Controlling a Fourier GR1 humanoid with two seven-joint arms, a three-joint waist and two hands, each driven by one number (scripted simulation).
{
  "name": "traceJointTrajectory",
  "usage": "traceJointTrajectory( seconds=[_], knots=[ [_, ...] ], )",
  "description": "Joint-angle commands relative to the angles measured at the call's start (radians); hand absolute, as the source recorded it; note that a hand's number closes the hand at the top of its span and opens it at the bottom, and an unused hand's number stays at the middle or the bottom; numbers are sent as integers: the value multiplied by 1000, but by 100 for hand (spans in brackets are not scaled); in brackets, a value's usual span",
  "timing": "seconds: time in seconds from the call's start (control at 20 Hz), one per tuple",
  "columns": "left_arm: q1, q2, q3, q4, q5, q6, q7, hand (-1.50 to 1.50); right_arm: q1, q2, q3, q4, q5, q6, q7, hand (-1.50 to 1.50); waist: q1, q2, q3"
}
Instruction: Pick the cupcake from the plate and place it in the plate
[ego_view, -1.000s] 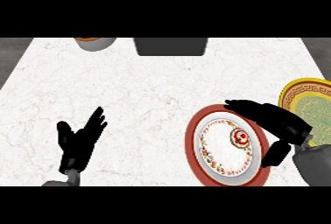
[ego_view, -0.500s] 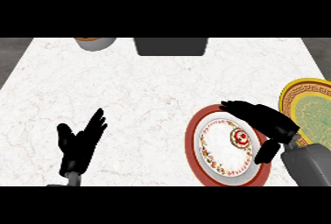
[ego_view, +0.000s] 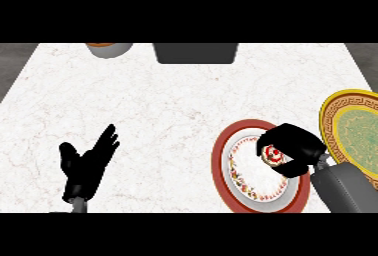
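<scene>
No text, label, brand, number or sign showing anywhere readable. Only ornament appearing: a red-and-gold patterned ring running round the white centre of the red-rimmed plate (ego_view: 221, 165), and, just right of that plate, a dark meander band circling the green centre of the yellow plate (ego_view: 334, 111), neither forming letters. Nothing legible standing on the grey container (ego_view: 196, 52) or the small bowl (ego_view: 108, 49), both well beyond the red-rimmed plate at the counter's far edge.

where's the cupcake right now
In the head view, lower right: the cupcake sits on the red-rimmed plate, with the right hand curled round it.
</scene>
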Motion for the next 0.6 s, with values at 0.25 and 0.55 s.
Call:
traceJointTrajectory(
  seconds=[0.25,0.55],
  knots=[
    [-44,-45,19,82,-39,3,-22,0,-10,36,-49,-28,70,-46,-49,150,-4,0,-1],
    [-11,-19,36,41,-27,9,-19,0,14,270,-254,-12,57,-241,456,150,-42,-10,-4]
  ],
)
